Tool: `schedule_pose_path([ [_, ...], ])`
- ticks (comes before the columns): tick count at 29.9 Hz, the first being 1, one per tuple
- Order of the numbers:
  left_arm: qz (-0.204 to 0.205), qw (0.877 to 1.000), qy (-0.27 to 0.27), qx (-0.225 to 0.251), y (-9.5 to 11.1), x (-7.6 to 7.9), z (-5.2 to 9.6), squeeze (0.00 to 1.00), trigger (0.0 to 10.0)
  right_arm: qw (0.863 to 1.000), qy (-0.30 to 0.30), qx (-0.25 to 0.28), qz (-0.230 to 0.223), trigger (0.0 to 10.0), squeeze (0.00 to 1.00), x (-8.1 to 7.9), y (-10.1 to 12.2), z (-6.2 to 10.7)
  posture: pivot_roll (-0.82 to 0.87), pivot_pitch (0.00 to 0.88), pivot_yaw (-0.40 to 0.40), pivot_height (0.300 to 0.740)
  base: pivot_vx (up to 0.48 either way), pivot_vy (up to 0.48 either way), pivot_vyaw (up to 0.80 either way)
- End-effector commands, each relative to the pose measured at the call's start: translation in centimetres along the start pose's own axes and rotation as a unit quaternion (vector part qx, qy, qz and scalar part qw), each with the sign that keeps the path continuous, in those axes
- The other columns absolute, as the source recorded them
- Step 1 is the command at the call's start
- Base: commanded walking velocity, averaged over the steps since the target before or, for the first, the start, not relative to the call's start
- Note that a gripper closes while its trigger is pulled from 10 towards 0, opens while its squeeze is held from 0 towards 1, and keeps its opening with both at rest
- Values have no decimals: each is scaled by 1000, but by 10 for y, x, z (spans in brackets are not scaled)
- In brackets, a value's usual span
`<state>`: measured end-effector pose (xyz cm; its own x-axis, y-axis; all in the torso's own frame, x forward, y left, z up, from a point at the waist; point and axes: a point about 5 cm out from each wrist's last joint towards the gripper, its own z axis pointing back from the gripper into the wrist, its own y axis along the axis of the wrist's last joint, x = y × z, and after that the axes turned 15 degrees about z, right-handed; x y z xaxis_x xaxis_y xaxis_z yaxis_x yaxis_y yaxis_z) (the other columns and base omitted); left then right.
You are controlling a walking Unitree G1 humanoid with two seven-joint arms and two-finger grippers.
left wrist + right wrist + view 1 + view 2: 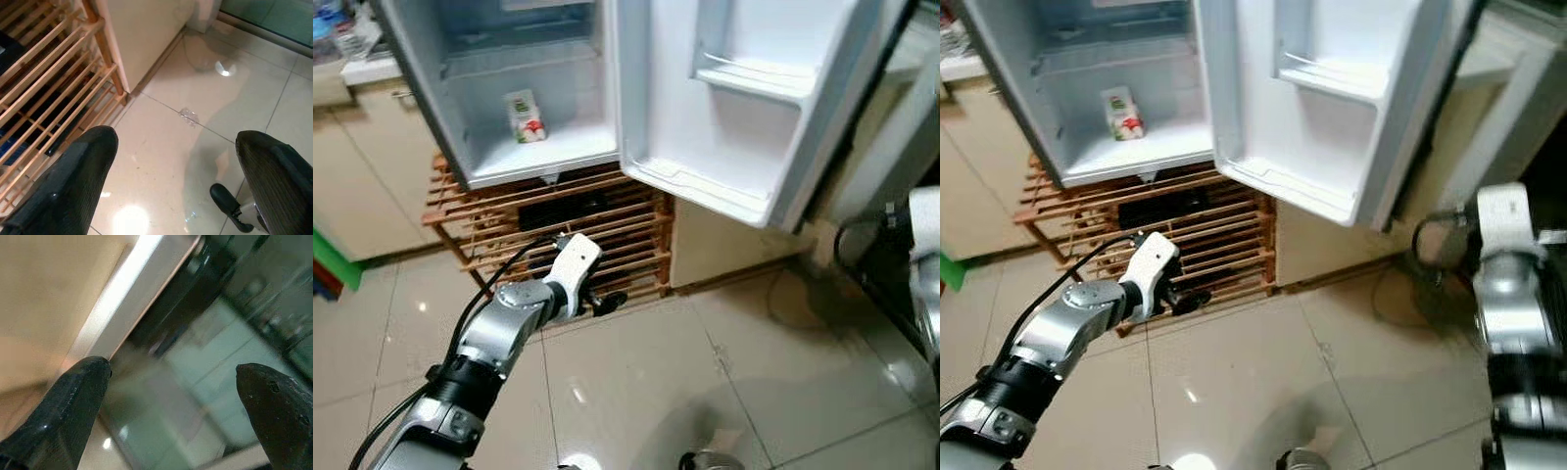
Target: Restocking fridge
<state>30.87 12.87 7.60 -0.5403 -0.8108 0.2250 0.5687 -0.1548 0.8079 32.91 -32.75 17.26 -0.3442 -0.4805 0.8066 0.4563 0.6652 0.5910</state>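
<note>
Glossy pale floor tiles (636,382) spread before a small fridge (524,108) standing on a slatted wooden rack (558,230), its door (734,98) swung wide toward the robot's right and its door shelves bare. One small carton (525,117) with a red-and-green label stands upright, long axis vertical, at the back of the lowest shelf; apart from it the compartment looks nearly unstocked. The left gripper (176,171) hangs low in front of the rack, fingers spread wide and holding nothing, pointed down at the floor. The carton lies above and beyond it, inside the cabinet, so any reach from here would have to rise and go forward. The right gripper (171,401), out past the open door, is likewise spread wide and empty, and sits farther from the shelf; the left arm looks the nearer of the two.
</note>
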Motion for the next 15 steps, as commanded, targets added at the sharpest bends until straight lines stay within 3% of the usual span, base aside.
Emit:
schedule_pose_path([
  [1, -14, 1000, 7, -7, -1, -5, 7, 0, 10000, 999, -15, 25, 24, 10000, 0, -1, 8, -4, -186, 100, 106, 740, 0, 0, 0],
  [6, 4, 1000, 18, 23, 5, -11, 17, 0, 10000, 998, -2, 63, 2, 10000, 0, -5, 51, -19, -111, 120, 138, 740, 0, 0, 0],
  [9, 1, 1000, 17, 24, 4, -11, 19, 0, 10000, 997, 4, 74, -6, 10000, 0, -8, 60, -20, -84, 118, 132, 740, 0, 0, 0],
  [11, 14, 997, 9, 69, 15, -7, 24, 0, 10000, 991, 40, 116, -56, 10000, 0, -23, 92, -15, -59, 113, 124, 740, 0, 0, 0],
  [12, 14, 997, 9, 69, 15, -7, 24, 0, 10000, 991, 40, 116, -56, 10000, 0, -23, 92, -15, -59, 113, 124, 740, 0, 0, 0],
  [14, 11, 992, 13, 124, 29, -3, 27, 0, 10000, 982, 58, 149, -103, 10000, 0, -31, 110, -9, -43, 98, 99, 740, 0, 0, 0],
  [15, 6, 983, 9, 183, 45, 3, 34, 0, 10000, 969, 58, 174, -166, 10000, 0, -34, 117, 1, -31, 82, 74, 740, 0, 0, 0],
])
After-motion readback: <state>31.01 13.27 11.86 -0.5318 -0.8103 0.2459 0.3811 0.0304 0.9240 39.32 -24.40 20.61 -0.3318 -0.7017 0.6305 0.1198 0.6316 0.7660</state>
